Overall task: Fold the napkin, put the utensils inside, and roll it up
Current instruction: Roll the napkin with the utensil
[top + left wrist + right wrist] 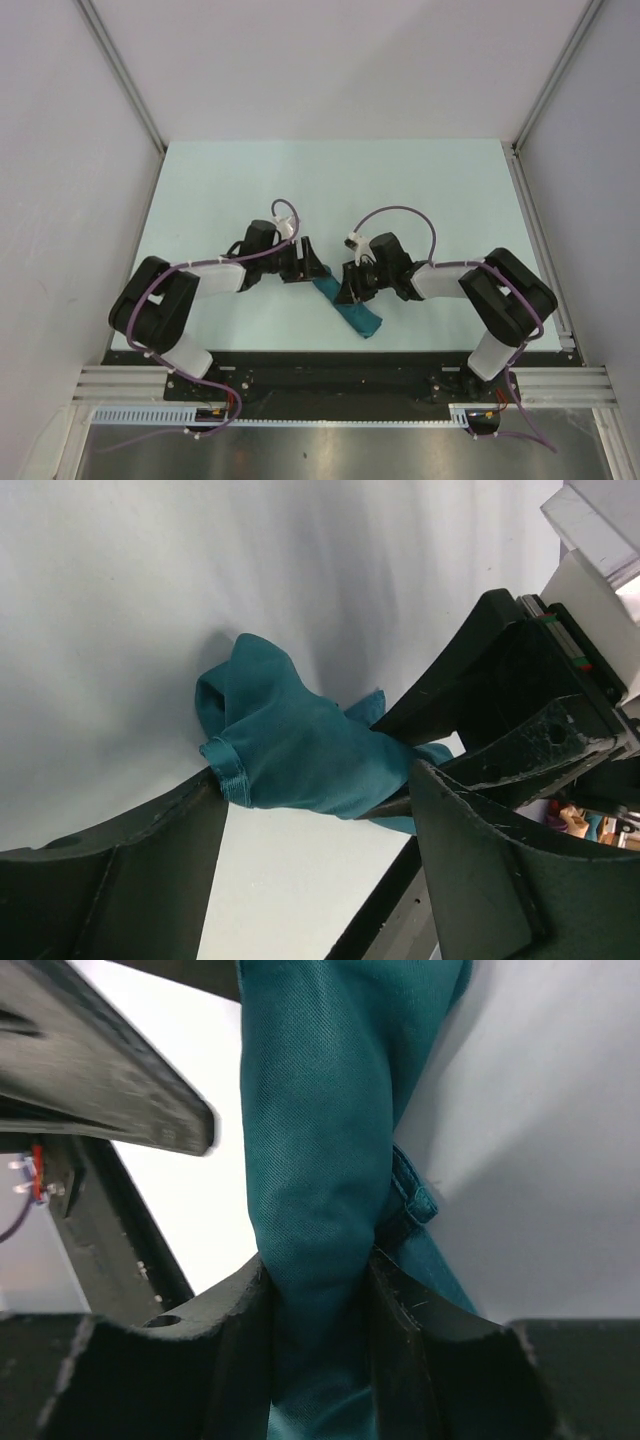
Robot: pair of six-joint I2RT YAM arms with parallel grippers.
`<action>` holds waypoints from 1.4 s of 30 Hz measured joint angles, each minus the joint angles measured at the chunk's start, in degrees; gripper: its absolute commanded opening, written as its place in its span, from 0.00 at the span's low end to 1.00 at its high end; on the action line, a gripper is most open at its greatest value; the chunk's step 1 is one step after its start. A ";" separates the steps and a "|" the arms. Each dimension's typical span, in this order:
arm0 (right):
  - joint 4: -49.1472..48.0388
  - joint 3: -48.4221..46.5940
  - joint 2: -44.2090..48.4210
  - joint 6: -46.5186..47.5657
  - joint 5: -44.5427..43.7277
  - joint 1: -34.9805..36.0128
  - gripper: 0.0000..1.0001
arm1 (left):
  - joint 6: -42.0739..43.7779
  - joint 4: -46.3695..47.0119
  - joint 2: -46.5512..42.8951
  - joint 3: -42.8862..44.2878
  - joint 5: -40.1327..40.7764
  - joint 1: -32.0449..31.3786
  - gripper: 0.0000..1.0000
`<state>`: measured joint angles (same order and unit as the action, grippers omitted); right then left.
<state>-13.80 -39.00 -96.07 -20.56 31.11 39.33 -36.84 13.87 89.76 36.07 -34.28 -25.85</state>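
Both arms (215, 280) are black with white links and looping purple cables (284, 205); the jaws look like scuffed black plastic.

Both my arms are bent, elbows out to the sides, forearms angled inward. My left gripper (308, 268) and my right gripper (352, 288) face each other, close together and tipped down. Right jaws are pinched tight on the napkin (310, 1160), cloth squeezed between both fingers (232, 1335). Left jaws stand partway apart with cloth bunched between them. One left finger (150, 860) touches the hem. Can't tell if the left clamps.
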 measured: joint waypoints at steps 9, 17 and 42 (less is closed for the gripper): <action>-2.64 -0.04 -2.38 -0.87 6.05 -2.49 0.43 | -2.16 2.49 5.33 0.09 -0.04 -1.42 0.28; 6.58 -3.80 -0.24 1.66 5.62 -2.27 0.73 | -3.65 2.58 8.44 2.45 -1.46 -2.05 0.02; 33.62 -18.53 -2.51 10.12 -62.75 30.93 0.65 | -2.56 -4.07 9.51 6.71 -1.95 -2.32 0.01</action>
<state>19.81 -57.54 -98.59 -10.44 -31.64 70.26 -39.40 9.80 99.26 42.78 -36.23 -28.16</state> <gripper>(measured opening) 0.694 0.080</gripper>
